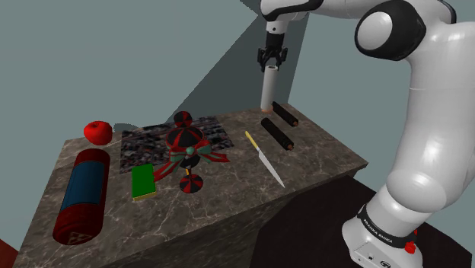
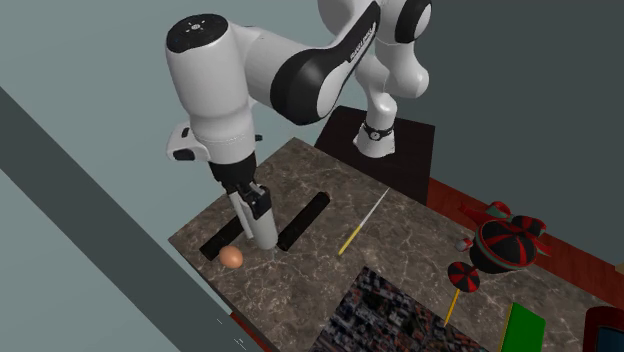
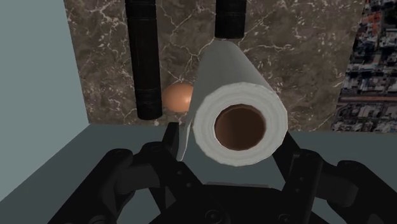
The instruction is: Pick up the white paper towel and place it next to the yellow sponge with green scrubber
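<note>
gripper (image 1: 271, 64) clamped on upright white paper towel roll (image 1: 267, 90) | dark marbled tabletop (image 1: 323, 152), wall-side edge | grey-blue walls (image 1: 91, 53)

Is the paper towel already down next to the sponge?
No, the paper towel is clasped in the gripper near the egg, well across the table from the sponge.

Dark marbled counter (image 1: 320, 156) — red apple (image 1: 97, 131), patterned mat (image 1: 145, 141), red-and-blue cylinder (image 1: 82, 194) lying flat, green-topped sponge (image 1: 142, 182), yellow-handled knife (image 1: 264, 158), two black rods (image 1: 277, 134) — brownish egg (image 2: 231, 257) beside them.
</note>
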`<state>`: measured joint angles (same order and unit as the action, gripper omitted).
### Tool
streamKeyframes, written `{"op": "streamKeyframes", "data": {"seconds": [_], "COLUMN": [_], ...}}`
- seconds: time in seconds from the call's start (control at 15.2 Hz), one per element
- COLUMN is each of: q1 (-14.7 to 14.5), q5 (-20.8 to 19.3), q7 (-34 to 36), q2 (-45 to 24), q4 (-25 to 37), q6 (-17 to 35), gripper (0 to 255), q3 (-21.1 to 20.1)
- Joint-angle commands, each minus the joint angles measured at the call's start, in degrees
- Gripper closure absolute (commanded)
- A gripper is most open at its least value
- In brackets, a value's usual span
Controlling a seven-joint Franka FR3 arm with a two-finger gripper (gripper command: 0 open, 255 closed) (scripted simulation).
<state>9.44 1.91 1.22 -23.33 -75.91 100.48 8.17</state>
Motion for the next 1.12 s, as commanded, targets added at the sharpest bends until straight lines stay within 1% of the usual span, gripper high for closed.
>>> {"op": "streamKeyframes", "data": {"seconds": [0.0,0.26,0.53,1.06], "q1": [-1.4,-5.0,-8.4,-14.8], "q5": [-0.4,-1.4,-2.2,-3.4], "q7": [1.8,6.6,11.5,21.6], "q2": [1.4,4.9,7.4,9.6], "q4": [-1.6,-6.7,-10.2,-13.2], "q6": [0.2,1.7,2.7,3.2], "gripper": [255,255,255,255], "q3": [-0.5,-1.7,-3.3,-6.8]}}
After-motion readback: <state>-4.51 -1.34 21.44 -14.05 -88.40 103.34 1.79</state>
